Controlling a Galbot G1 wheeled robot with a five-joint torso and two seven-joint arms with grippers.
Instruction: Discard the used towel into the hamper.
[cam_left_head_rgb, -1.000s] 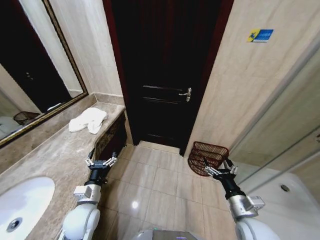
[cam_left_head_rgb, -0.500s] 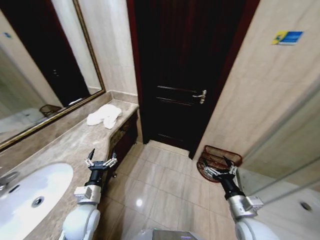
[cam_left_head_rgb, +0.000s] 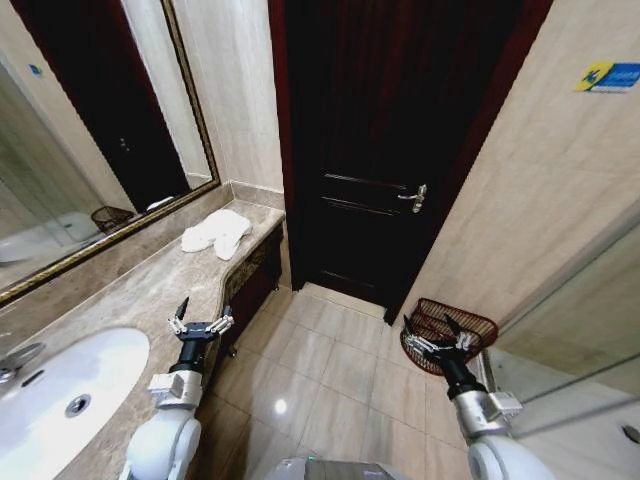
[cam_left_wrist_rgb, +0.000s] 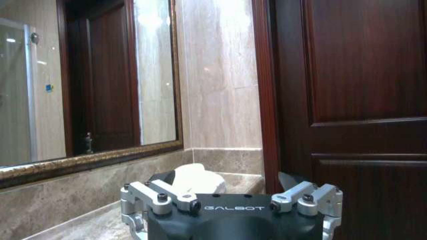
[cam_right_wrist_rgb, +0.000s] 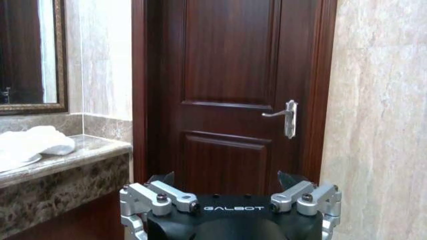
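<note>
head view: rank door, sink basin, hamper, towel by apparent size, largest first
1. Door, by far the largest.
2. Sink basin, cut off by the frame edge and near the camera, so its apparent size is inflated.
3. Hamper.
4. Towel.

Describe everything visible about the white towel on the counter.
The crumpled white cloth towel lies loosely bunched in soft folds at the far end of the brown marble vanity counter, just below the gold-framed wall mirror and near the dark wooden door. It looks thick and soft, with one rounded lobe raised higher. It rests only on the counter; neither gripper touches it. It also shows in the left wrist view and the right wrist view.
</note>
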